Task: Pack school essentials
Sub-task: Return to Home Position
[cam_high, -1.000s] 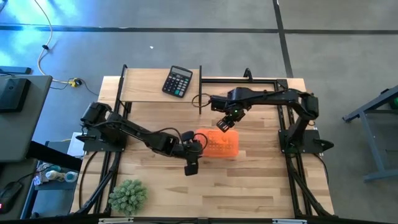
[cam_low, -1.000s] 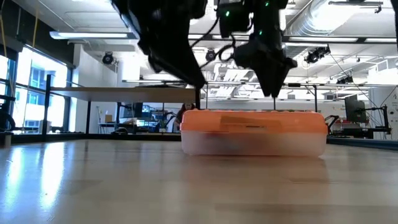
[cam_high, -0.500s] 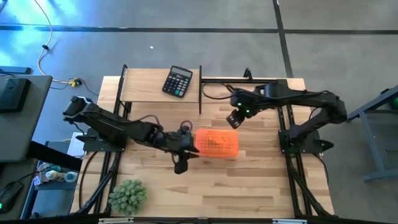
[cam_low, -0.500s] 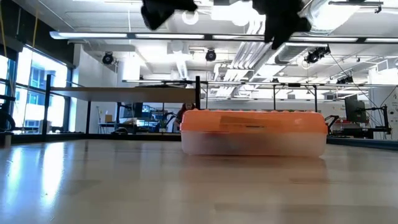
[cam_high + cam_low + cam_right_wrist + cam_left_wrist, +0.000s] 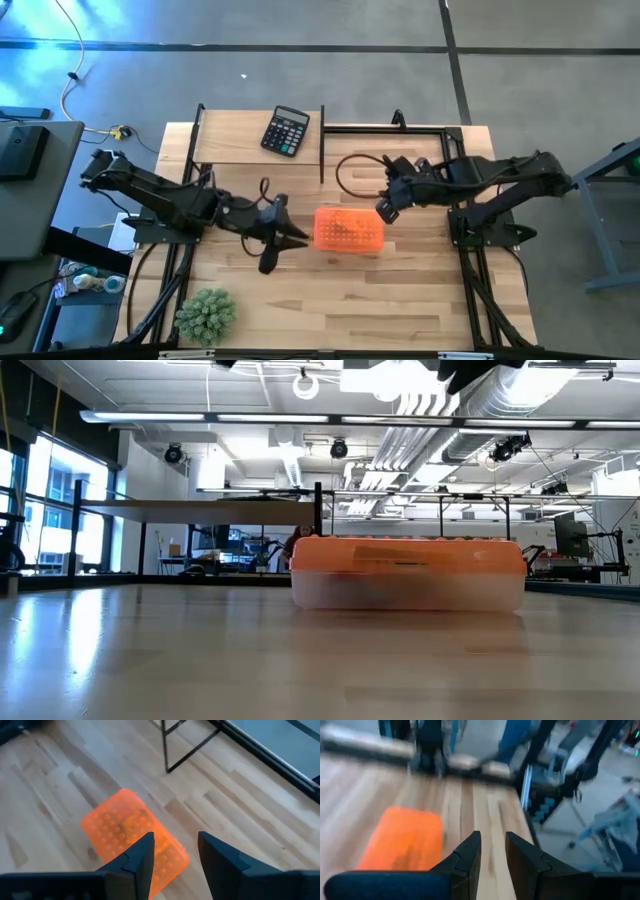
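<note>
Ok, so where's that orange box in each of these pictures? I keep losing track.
High view: the orange box lies mid-table.
Low view: right of centre, lid shut, resting on the table.
Left wrist view: on the wood just beyond the left hand.
Right wrist view: on the wood beyond the right hand.
Shared landmark: the black upright post behind the box, in the high, low and right wrist views.

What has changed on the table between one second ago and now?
Both arms drew back from the closed orange plastic supply box: the left gripper moved leftward, the right gripper rightward, and both rose higher above the table. Neither holds anything. The box, the black calculator and the spiky green plant stayed in place.
</note>
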Robot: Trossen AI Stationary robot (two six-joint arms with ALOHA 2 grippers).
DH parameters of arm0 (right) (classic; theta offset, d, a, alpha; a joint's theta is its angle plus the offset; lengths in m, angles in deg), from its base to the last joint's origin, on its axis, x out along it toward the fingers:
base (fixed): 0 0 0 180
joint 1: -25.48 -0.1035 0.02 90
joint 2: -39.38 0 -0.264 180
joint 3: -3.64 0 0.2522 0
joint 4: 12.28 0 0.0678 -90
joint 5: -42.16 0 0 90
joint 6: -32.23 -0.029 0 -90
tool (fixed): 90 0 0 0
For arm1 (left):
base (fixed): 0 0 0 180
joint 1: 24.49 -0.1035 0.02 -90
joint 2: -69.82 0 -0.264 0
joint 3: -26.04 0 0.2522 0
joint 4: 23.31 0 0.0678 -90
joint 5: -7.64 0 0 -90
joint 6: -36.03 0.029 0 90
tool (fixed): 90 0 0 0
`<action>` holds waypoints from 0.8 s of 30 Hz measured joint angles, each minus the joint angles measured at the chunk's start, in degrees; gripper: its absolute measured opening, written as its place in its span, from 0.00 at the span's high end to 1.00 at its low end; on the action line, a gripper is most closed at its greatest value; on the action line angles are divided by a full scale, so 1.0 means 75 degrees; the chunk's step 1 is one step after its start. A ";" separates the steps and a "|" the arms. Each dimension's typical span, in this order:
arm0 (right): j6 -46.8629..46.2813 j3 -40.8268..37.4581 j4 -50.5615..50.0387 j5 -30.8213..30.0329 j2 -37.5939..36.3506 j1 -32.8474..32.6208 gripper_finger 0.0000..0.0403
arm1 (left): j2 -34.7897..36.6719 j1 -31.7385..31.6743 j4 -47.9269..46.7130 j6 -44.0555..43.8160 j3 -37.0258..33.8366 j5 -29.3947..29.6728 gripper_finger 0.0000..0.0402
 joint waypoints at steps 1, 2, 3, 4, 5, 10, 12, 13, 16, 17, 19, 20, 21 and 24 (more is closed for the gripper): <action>-0.0111 0.0000 0.0002 -0.0044 0.0000 -0.0116 0.64 | 0.0086 0.0033 0.0063 -0.0099 -0.0297 -0.0010 0.81; -0.0209 0.0000 -0.0003 -0.0084 0.0002 -0.0225 0.64 | 0.0108 0.0058 0.0357 -0.0252 -0.0531 -0.0026 0.81; -0.0304 0.0000 -0.0002 -0.0160 0.0003 -0.0329 0.64 | 0.0140 0.0080 0.0749 -0.0426 -0.0770 -0.0045 0.81; -0.0398 0.0000 -0.0006 -0.0274 0.0004 -0.0436 0.64 | 0.0245 0.0084 0.0932 -0.0608 -0.1042 -0.0077 0.81; -0.0498 -0.0003 -0.0005 -0.0376 0.0003 -0.0533 0.64 | 0.0371 0.0076 0.1032 -0.0760 -0.1308 -0.0138 0.81; -0.0970 -0.0874 0.0405 -0.0603 -0.0089 -0.0884 0.64 | 0.1085 0.0067 0.1904 -0.1059 -0.2361 -0.0336 0.81; -0.1359 -0.1390 0.0381 -0.0646 -0.0163 -0.0967 0.64 | 0.1574 0.0070 0.1987 -0.1088 -0.2596 -0.0366 0.81; -0.1563 -0.1673 0.0378 -0.0641 -0.0208 -0.0998 0.64 | 0.1861 0.0068 0.1973 -0.1054 -0.2712 -0.0354 0.81; -0.2037 -0.2422 0.0671 -0.0620 -0.0407 -0.1090 0.64 | 0.2664 0.0053 0.1896 -0.0637 -0.2951 -0.0140 0.81; -0.2162 -0.2644 0.0865 -0.0614 -0.0493 -0.1127 0.64 | 0.2909 0.0048 0.1859 -0.0509 -0.3049 -0.0047 0.81; -0.2246 -0.3056 0.1252 -0.0586 -0.0637 -0.1204 0.64 | 0.3367 0.0020 0.1859 -0.0371 -0.3288 0.0185 0.81; -0.2254 -0.3227 0.1541 -0.0582 -0.0716 -0.1239 0.64 | 0.3604 0.0002 0.1791 -0.0366 -0.3426 0.0242 0.81; -0.2257 -0.3398 0.1789 -0.0579 -0.0806 -0.1280 0.64 | 0.3816 -0.0014 0.1767 -0.0371 -0.3563 0.0266 0.81; -0.2158 -0.3853 0.2385 -0.0588 -0.1099 -0.1299 0.64 | 0.4448 -0.0017 0.1735 -0.0415 -0.4026 0.0287 0.81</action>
